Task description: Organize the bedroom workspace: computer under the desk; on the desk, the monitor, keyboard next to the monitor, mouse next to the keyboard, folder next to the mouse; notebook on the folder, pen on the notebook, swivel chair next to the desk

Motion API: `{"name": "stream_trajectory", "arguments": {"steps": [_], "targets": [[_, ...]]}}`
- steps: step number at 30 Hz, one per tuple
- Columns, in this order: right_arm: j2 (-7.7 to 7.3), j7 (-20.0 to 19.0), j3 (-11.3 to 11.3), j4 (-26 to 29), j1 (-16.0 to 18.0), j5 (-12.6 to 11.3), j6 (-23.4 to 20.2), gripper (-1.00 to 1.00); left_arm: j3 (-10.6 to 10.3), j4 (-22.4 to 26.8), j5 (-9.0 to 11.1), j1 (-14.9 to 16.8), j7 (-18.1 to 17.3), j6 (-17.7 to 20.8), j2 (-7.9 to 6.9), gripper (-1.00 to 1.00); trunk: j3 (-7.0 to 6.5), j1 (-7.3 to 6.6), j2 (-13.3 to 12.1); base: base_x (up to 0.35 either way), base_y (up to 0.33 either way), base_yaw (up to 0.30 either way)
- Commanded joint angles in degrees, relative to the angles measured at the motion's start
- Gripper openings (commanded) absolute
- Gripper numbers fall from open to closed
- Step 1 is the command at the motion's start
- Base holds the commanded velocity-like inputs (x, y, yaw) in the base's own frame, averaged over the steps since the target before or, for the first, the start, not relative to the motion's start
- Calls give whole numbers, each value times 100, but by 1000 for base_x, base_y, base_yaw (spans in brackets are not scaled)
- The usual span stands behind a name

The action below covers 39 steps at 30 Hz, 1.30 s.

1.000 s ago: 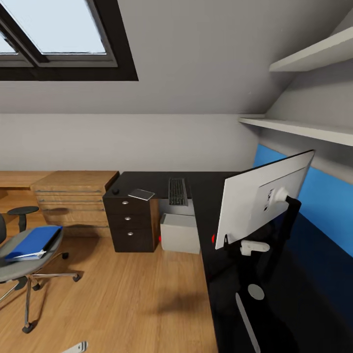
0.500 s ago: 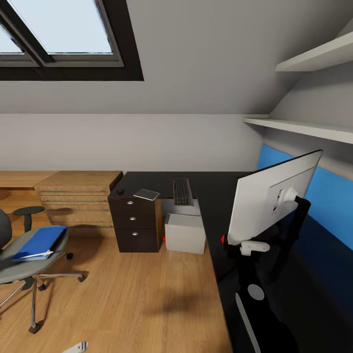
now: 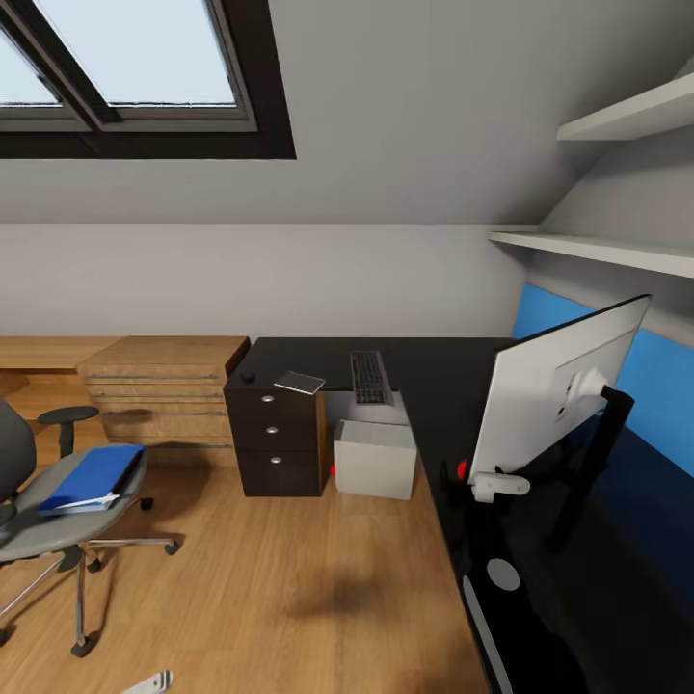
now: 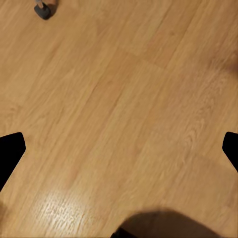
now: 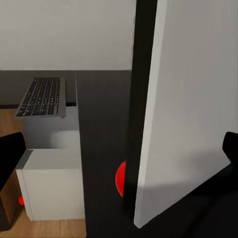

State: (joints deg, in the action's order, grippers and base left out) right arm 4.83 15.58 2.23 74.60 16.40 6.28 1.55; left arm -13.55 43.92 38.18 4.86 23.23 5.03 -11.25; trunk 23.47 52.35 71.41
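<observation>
The monitor [image 3: 564, 386] stands on the black desk [image 3: 434, 386] with its pale back toward me. Further along the desk lie the keyboard [image 3: 371, 377], the grey notebook [image 3: 299, 382] and the small black mouse [image 3: 248, 376]. The computer [image 3: 376, 461] sits on the floor under the desk, beside the dark drawer unit [image 3: 277, 439]. The blue folder [image 3: 92, 477] lies on the swivel chair [image 3: 43, 520] at the left. My right gripper [image 5: 119, 148] is open, close to the monitor's [image 5: 188, 99] edge, with the keyboard [image 5: 42, 96] and computer [image 5: 52, 183] beyond. My left gripper [image 4: 119, 148] is open over bare floor.
Low oak cabinets [image 3: 164, 386] run along the back wall left of the desk. Shelves [image 3: 598, 251] and a blue wall panel [image 3: 665, 386] hang above the desk's right side. A chair castor [image 4: 43, 9] is on the plank floor [image 3: 289, 578] near my left gripper.
The whole head view has shifted: everything slid right in the picture, so the camera moved. Chair, folder and desk things keep their places in the room. Both grippers stay open.
</observation>
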Motion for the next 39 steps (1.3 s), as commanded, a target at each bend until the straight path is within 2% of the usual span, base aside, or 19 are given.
{"name": "stream_trajectory", "arguments": {"steps": [1,8,13,23,39], "targets": [[1,37,5,-1,4,57,-5,100,-34,12,28,2,50,16,-9,100,6,1,4,86,29,0],[1,340,5,0,4,57,-5,100,-42,-30,23,2,50,-39,39,100,6,1,4,177,7,0],[-1,747,11,-14,4,57,-11,100,-43,-69,23,2,50,-52,58,100,6,1,4,29,1,0],[-8,1196,-5,-32,4,57,-14,100,-43,-76,23,2,50,-54,61,100,6,1,4,3,0,0],[-8,1288,-29,-42,4,41,-23,100,-43,-91,23,5,50,-54,96,100,6,1,4,0,0,0]]}}
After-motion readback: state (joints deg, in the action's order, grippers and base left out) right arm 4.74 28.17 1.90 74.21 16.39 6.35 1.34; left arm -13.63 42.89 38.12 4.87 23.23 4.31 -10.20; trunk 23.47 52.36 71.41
